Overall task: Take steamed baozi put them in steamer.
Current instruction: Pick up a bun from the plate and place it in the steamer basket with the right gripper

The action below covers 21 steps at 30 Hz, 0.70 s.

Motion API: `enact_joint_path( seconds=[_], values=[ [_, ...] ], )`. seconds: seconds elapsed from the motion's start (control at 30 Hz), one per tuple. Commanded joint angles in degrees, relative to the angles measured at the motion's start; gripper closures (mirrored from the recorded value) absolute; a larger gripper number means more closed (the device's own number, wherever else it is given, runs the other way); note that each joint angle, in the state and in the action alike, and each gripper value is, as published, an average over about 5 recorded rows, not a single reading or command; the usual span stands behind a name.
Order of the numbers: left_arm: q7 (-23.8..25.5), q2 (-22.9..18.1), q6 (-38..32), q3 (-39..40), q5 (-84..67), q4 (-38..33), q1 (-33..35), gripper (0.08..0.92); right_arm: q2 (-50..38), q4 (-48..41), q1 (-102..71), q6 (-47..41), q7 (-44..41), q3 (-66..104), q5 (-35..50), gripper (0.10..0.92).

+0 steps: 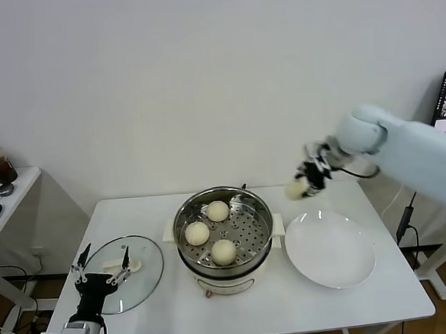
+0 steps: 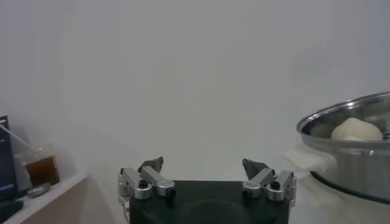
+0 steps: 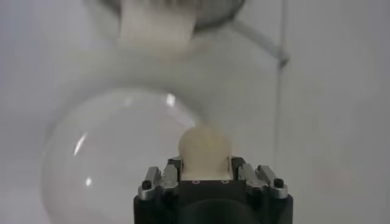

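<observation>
The steel steamer (image 1: 264,213) stands mid-table on a white base, with three pale baozi on its perforated tray: one at the back (image 1: 218,211), one on the left (image 1: 197,233), one at the front (image 1: 224,251). My right gripper (image 1: 304,181) is shut on a fourth baozi (image 1: 295,189) and holds it in the air above the far edge of the white plate (image 1: 330,248), to the right of the steamer. In the right wrist view the baozi (image 3: 205,149) sits between the fingers above the plate (image 3: 109,158). My left gripper (image 1: 102,263) is open and empty, raised at the front left.
A round glass lid (image 1: 143,280) with a white handle lies on the table left of the steamer, under the left gripper. The steamer rim (image 2: 347,119) with one baozi (image 2: 356,129) shows in the left wrist view. A side table stands at far left.
</observation>
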Motion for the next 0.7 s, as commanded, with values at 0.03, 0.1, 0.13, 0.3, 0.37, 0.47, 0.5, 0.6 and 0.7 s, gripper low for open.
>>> enact_joint_path(
  seconds=[0.03,0.1,0.13,0.3,0.37,0.47,0.5,0.6,0.7],
  values=[
    [0.01,0.12,0.03,0.12,-0.13,0.10,-0.37,0.177,15.63,5.41,15.13,-11.62,7.61,-15.08,20.83,0.525],
    [0.01,0.25,0.04,-0.17,-0.21,-0.01,-0.31,0.177,18.38,3.79,12.80,-12.67,8.65,-14.94,20.63,0.524],
    [0.01,0.34,0.05,-0.38,-0.28,-0.07,-0.27,0.177,19.69,2.90,11.58,-13.16,9.12,-14.97,20.40,0.524],
    [0.03,0.53,0.13,-1.54,-0.89,-0.59,0.04,0.177,22.58,-0.61,6.11,-14.92,10.14,-15.57,17.90,0.525],
    [0.04,0.45,0.13,-1.83,-1.02,-0.85,0.24,0.177,22.87,-2.05,4.03,-14.94,10.08,-15.41,15.88,0.525],
    [0.04,0.30,0.11,-2.07,-1.06,-1.08,0.50,0.177,23.08,-3.97,1.34,-14.68,9.95,-15.12,12.44,0.524],
    [0.03,0.24,0.11,-2.11,-1.06,-1.13,0.54,0.177,23.14,-4.47,0.55,-14.59,9.92,-15.03,11.50,0.524],
    [0.03,0.11,0.09,-2.22,-1.07,-1.22,0.65,0.177,23.36,-5.77,-1.39,-14.46,9.90,-14.60,9.64,0.524],
    [0.03,0.02,0.05,-2.32,-1.08,-1.21,0.75,0.177,23.66,-6.55,-2.69,-14.39,9.89,-14.15,8.58,0.525]
  ],
)
